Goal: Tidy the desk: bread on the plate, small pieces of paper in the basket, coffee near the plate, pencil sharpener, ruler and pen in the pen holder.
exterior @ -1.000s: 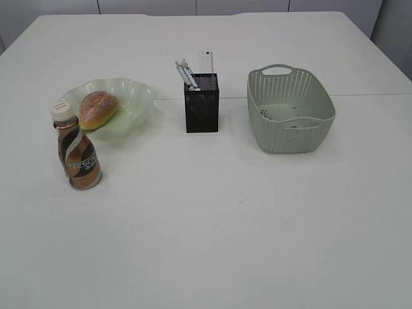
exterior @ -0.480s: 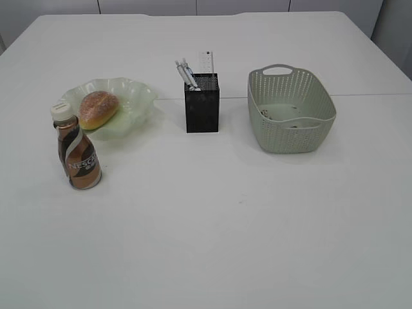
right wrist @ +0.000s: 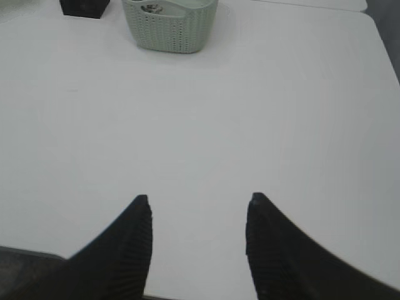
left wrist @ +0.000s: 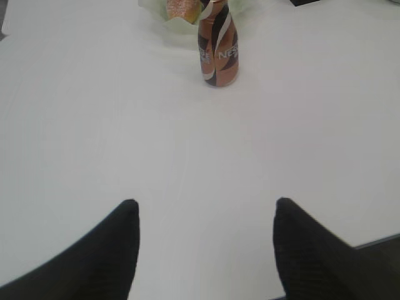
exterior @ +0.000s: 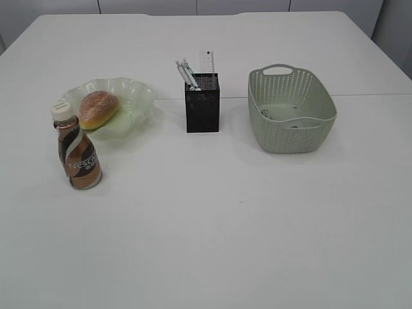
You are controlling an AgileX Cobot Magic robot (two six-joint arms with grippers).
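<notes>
The bread lies on the pale green plate at the left. A brown coffee bottle stands upright just in front of the plate. The black pen holder in the middle holds a pen and a ruler; the pencil sharpener is hidden. Small pieces of paper lie inside the green basket. My left gripper is open over bare table, well short of the coffee bottle. Over bare table too, my right gripper is open, far from the basket.
The white table has a seam running across behind the pen holder. Neither arm shows in the exterior view. In the right wrist view the table's right edge is near.
Nothing on the table has moved in the exterior view.
</notes>
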